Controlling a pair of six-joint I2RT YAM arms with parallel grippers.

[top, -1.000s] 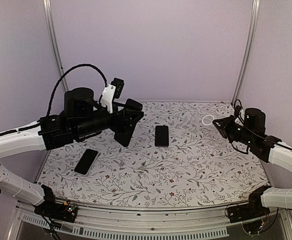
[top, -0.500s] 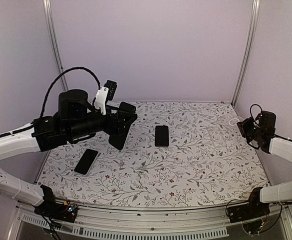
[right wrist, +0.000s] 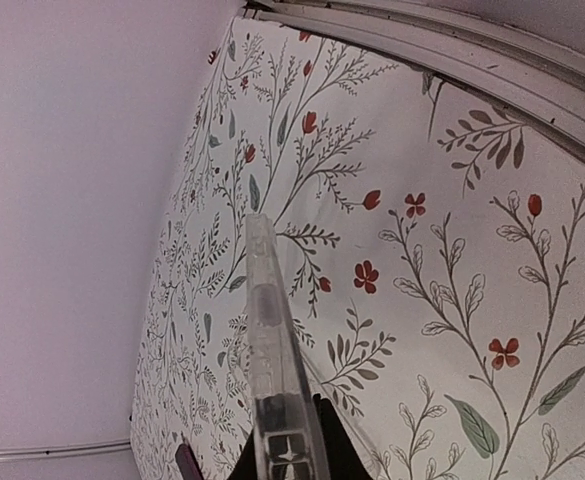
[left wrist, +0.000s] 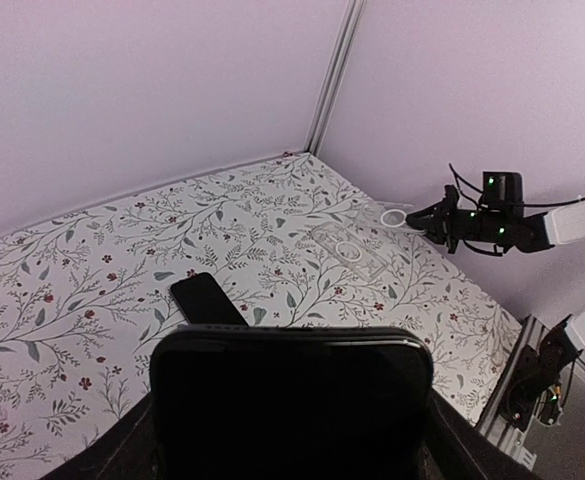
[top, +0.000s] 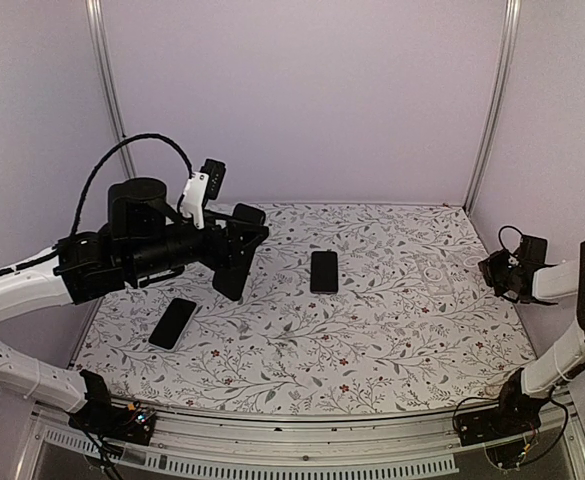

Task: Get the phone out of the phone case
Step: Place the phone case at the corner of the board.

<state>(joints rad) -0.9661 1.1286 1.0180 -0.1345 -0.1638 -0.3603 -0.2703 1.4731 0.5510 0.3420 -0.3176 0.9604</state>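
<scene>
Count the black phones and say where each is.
3. The left phone lies near the table's left edge, the middle phone mid-table, and the held phone sits in the left pincer. None seems hidden.

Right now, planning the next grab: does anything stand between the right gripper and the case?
Nothing visible does. The right gripper is shut on the case, which looks empty; the left gripper holds a black phone apart from it.
</scene>
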